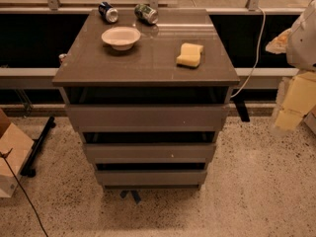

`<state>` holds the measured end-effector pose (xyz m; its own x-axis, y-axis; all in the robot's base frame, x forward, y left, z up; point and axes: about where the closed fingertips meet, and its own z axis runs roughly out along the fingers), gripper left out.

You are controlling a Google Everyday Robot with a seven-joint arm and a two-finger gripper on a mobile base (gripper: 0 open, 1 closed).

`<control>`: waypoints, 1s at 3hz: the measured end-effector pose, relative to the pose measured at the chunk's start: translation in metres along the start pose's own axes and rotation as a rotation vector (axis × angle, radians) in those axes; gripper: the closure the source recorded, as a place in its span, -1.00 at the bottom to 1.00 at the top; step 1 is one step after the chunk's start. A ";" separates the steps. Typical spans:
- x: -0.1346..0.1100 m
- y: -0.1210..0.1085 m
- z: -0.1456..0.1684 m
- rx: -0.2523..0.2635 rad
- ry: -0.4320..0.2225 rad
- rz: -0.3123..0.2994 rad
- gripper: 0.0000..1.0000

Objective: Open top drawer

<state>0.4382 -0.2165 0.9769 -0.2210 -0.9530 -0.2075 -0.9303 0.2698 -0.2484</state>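
The top drawer (147,116) is the widest of three flat grey-brown handle-less fronts on a cabinet in the middle of the camera view. It sits just under the cabinet's top, with a dark gap above it. No inner box shows. My gripper (292,107), pale yellow under a white arm part, hangs at the right edge of the view. It is to the right of the cabinet at about the top drawer's height and apart from it.
On the cabinet's top (148,58) lie a white bowl (121,37), a yellow sponge (190,55) and two cans (107,12) (146,13). Two narrower drawer fronts (149,152) (150,177) sit below. A cardboard box (11,154) stands at left. A white cable (254,53) hangs at right.
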 end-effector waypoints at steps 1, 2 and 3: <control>0.000 0.000 0.000 0.000 0.000 0.000 -1.00; -0.004 -0.007 0.011 0.036 -0.024 0.015 -1.00; -0.006 -0.014 0.029 0.093 -0.052 0.013 -1.00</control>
<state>0.4615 -0.2104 0.9545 -0.2151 -0.9416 -0.2592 -0.8957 0.2960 -0.3319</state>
